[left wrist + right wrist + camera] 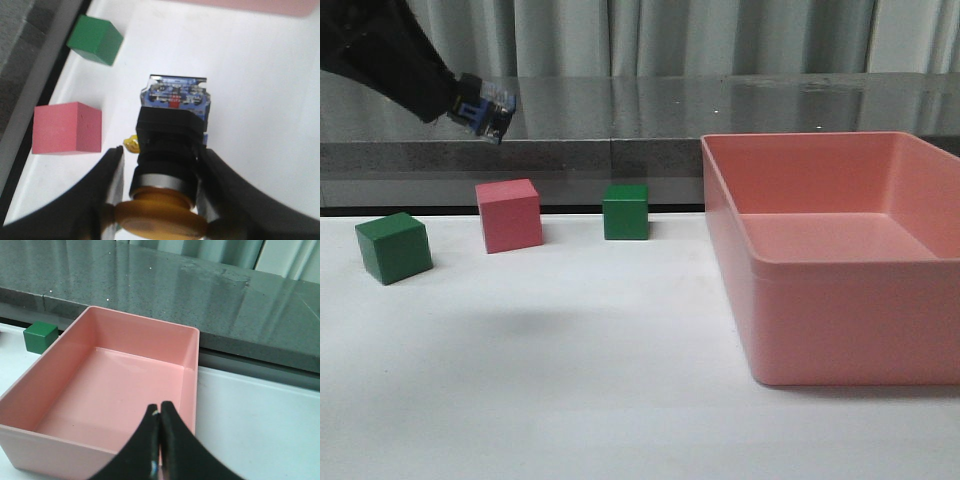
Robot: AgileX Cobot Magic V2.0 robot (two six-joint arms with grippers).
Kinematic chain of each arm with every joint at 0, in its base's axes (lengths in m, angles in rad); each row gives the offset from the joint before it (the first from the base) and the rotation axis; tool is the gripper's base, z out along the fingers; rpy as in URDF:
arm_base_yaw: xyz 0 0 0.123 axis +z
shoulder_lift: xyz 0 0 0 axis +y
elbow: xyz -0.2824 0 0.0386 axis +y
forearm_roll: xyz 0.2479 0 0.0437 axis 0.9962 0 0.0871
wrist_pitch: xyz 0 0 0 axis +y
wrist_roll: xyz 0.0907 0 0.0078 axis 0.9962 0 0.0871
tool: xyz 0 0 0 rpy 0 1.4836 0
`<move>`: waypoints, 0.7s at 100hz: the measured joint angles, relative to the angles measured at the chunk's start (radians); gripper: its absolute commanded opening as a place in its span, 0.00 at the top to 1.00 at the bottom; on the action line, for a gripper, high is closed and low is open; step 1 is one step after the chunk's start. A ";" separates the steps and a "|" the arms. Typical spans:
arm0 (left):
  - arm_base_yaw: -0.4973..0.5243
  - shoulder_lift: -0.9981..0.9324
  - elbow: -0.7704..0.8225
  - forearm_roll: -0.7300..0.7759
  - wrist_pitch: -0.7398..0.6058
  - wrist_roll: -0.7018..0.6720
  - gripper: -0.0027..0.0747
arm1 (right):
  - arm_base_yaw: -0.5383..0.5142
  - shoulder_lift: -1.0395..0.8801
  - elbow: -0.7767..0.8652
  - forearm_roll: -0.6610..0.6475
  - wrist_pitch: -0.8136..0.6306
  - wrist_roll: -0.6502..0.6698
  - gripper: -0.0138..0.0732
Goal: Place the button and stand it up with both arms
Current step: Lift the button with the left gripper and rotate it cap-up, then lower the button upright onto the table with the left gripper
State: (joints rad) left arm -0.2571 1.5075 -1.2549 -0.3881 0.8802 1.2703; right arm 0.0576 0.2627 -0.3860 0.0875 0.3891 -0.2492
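Left gripper (160, 200) is clamped on the yellow-capped push-button with black body and blue base block (172, 130), held high above the white table (620, 400), base outward. Right gripper (160, 440) hovers over the pink plastic bin (65, 385), fingers together. Best lower slowly and set the base flat before letting go.

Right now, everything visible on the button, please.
The button is clamped in the left end effector, held in the air above the white table, touching nothing else. Parts: yellow mushroom cap nearest the wrist, silver ring, black ribbed cylindrical body, then a blue-and-clear base block with metal terminals and a red spot, pointing away from the wrist. The fingers grip the black body and ring from both sides. In the front view it hangs up high at the left, base sticking out.
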 measured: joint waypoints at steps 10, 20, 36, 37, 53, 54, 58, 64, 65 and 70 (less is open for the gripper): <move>-0.071 0.035 -0.075 0.226 0.045 -0.166 0.99 | 0.000 0.000 0.000 0.000 0.000 0.000 0.91; -0.133 0.082 -0.126 0.407 0.068 -0.292 0.99 | 0.000 0.000 0.000 0.000 0.000 0.000 0.91; -0.227 0.173 -0.155 0.674 0.112 -0.382 0.99 | 0.000 0.000 0.000 0.000 0.001 0.000 0.91; -0.236 0.177 -0.155 0.685 0.117 -0.386 0.99 | 0.000 0.000 0.000 0.000 0.001 0.000 0.91; -0.327 0.282 -0.156 0.883 0.182 -0.397 0.99 | 0.000 0.000 0.000 0.000 0.001 0.000 0.91; -0.334 0.287 -0.156 0.895 0.187 -0.398 0.99 | 0.000 0.000 0.000 0.000 0.001 0.000 0.91; -0.354 0.311 -0.156 0.922 0.201 -0.400 0.99 | 0.000 0.000 0.000 0.000 0.001 0.000 0.91; -0.378 0.343 -0.156 0.964 0.212 -0.400 0.99 | 0.000 0.000 0.000 0.000 0.001 0.000 0.91; -0.383 0.346 -0.156 0.967 0.214 -0.400 0.99 | 0.000 0.000 0.000 0.000 0.001 0.000 0.91; -0.400 0.365 -0.156 0.991 0.218 -0.400 0.99 | 0.000 0.000 0.000 0.000 0.002 0.000 0.91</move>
State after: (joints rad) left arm -0.6572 1.8724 -1.4106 0.6031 1.0981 0.8704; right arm 0.0576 0.2627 -0.3860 0.0875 0.3912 -0.2492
